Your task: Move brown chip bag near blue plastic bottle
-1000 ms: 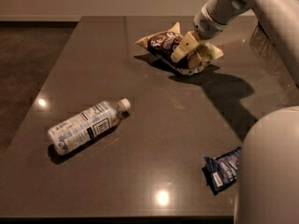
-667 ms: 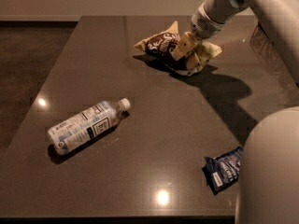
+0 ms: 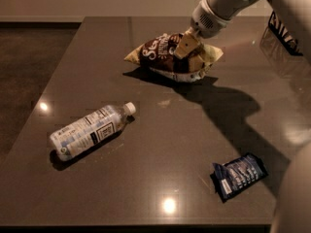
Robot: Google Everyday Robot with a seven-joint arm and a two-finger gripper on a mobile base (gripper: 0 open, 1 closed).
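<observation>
The brown chip bag [image 3: 163,57] has a dark brown centre with white lettering and tan edges. It hangs slightly above the dark table at the back centre, with its shadow under it. My gripper [image 3: 187,46] comes down from the upper right and is shut on the bag's right half. The blue plastic bottle [image 3: 90,130], clear with a white cap and a white and black label, lies on its side at the front left, cap toward the bag and well apart from it.
A small dark blue foil packet [image 3: 238,175] lies at the front right. A black object [image 3: 283,32] stands at the table's far right edge. My own pale body [image 3: 295,198] fills the lower right corner. The table's left edge [image 3: 58,76] borders dark floor.
The gripper has carried the chip bag a little to the left, toward the bottle, and it now sits clear of the table. The bottle and the foil packet have not moved.
</observation>
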